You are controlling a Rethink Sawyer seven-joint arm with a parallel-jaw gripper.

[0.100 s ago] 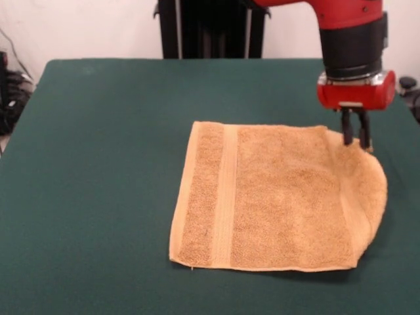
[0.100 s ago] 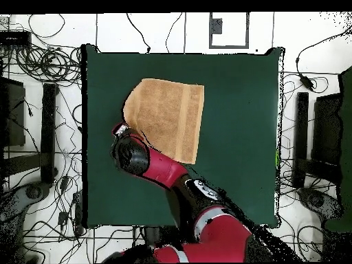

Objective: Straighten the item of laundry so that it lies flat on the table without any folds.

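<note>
Here, towel (image 1: 275, 197) corner between fingers (image 1: 346, 134).

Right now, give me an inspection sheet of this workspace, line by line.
Surface: green table, bare around the cloth.
Job's things: orange-tan towel, mostly flat; the end under the arm is rounded and raised, not spread out.
Clutter: nothing seen on the table.
Grippers: gripper at the towel's raised far corner, jaws close together; whether they pinch cloth is unclear.
Cables: many loose cables on the floor around the table.
Surroundings: white wall, black stand behind the table, dark equipment at the sides.
</note>
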